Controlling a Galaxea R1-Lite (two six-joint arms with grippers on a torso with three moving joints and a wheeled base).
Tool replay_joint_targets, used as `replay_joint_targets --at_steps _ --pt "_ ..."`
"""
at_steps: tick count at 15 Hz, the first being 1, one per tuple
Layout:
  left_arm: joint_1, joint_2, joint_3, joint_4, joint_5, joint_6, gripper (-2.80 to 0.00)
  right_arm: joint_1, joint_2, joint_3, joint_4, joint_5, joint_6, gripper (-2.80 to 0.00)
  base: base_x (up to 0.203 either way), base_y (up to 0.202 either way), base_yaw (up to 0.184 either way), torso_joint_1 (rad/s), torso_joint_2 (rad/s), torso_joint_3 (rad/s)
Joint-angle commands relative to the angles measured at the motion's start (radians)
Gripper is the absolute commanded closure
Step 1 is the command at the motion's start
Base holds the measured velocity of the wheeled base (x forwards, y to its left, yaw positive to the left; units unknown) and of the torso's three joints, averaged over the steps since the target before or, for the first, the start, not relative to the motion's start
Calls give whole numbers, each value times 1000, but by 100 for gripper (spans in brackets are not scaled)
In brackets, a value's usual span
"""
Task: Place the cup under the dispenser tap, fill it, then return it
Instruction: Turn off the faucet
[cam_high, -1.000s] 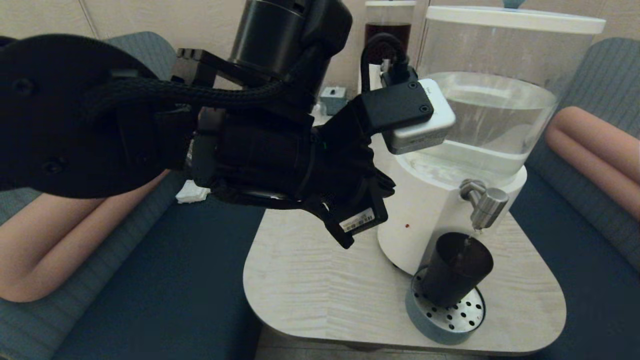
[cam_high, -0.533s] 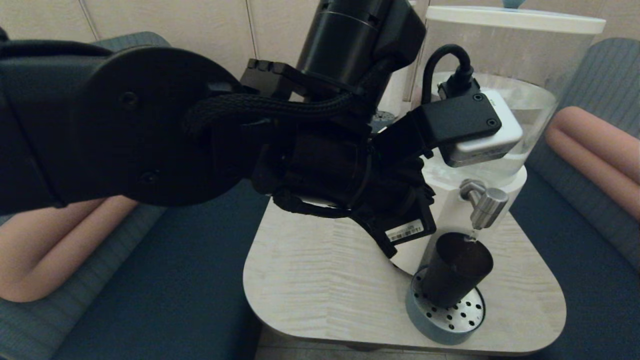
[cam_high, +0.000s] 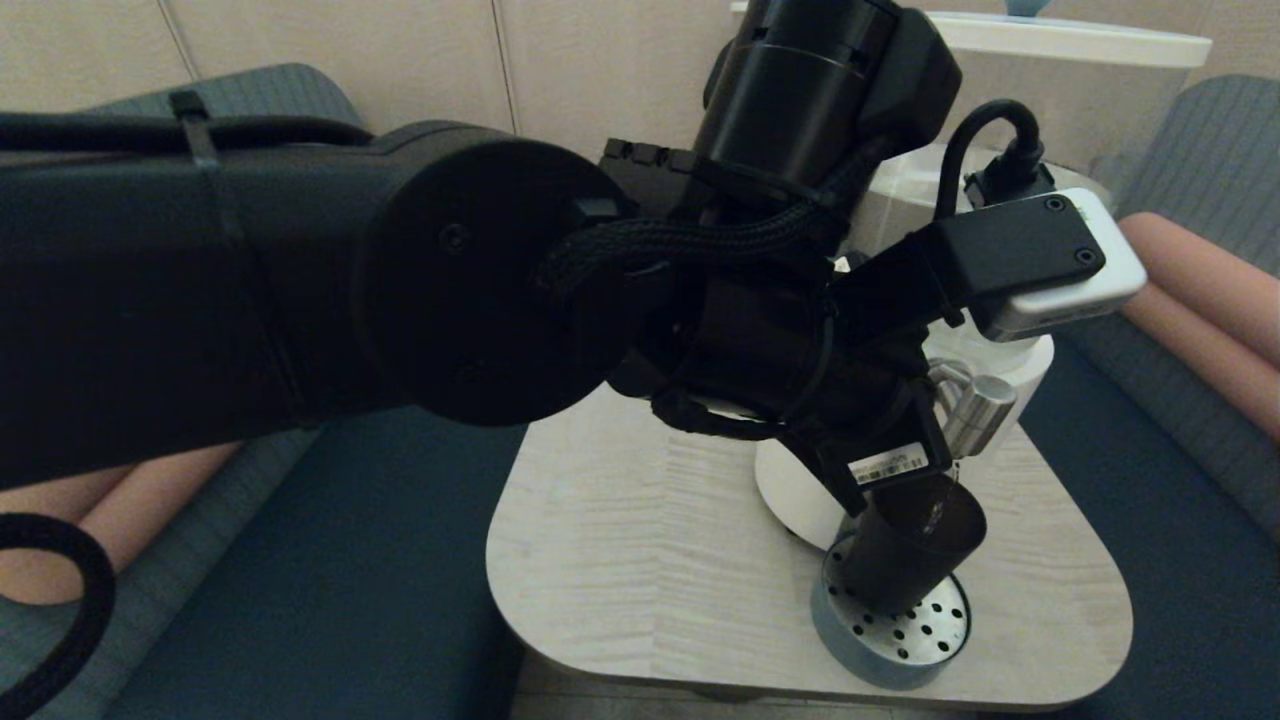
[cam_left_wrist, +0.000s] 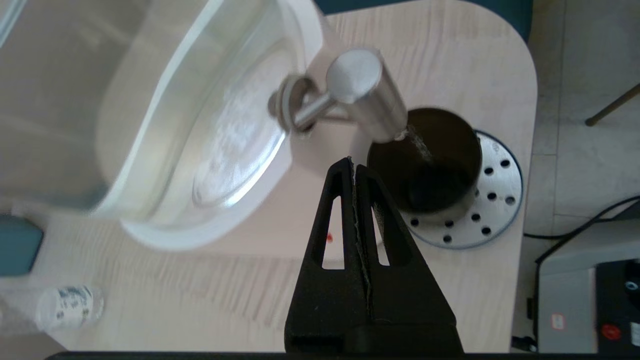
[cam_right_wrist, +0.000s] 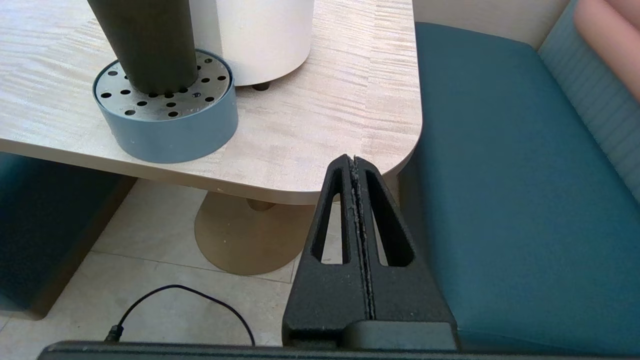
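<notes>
The dark tapered cup (cam_high: 905, 560) stands upright on the perforated round drip tray (cam_high: 925, 632), directly below the steel dispenser tap (cam_high: 978, 408). In the left wrist view a thin stream of water runs from the tap (cam_left_wrist: 367, 95) into the cup (cam_left_wrist: 430, 165). My left gripper (cam_left_wrist: 354, 162) is shut with nothing in it; its tips hover just beside the cup's rim and below the tap. In the head view the left wrist (cam_high: 800, 350) covers the fingers. My right gripper (cam_right_wrist: 354, 159) is shut and empty, low beside the table's near corner. The cup (cam_right_wrist: 145, 45) shows there too.
The white dispenser base (cam_left_wrist: 210, 220) with its clear tank (cam_high: 1060, 50) fills the table's back. A small clear bottle (cam_left_wrist: 70, 305) and a teal object (cam_left_wrist: 17, 245) lie further along the table (cam_high: 650, 560). Teal bench seats (cam_right_wrist: 500, 200) flank it. A cable (cam_right_wrist: 175, 295) lies on the floor.
My left arm has swung to the right, bringing its shut gripper from the table's middle to beside the tap and cup. The cup has stayed on the tray under the tap.
</notes>
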Motion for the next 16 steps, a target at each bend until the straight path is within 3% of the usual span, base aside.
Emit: replay_joint_targets --at_steps 1,11,16 --pt "-1 34 -18 1 1 12 0 0 -1 1 0 0 -1 0 0 0 0 0 0 0" --pt "32 48 -19 -8 4 68 0 0 -1 1 0 0 -1 0 0 0 0 0 0 0" --pt "33 74 -21 -80 0 68 0 0 -1 2 0 0 -1 0 0 0 0 0 0 0"
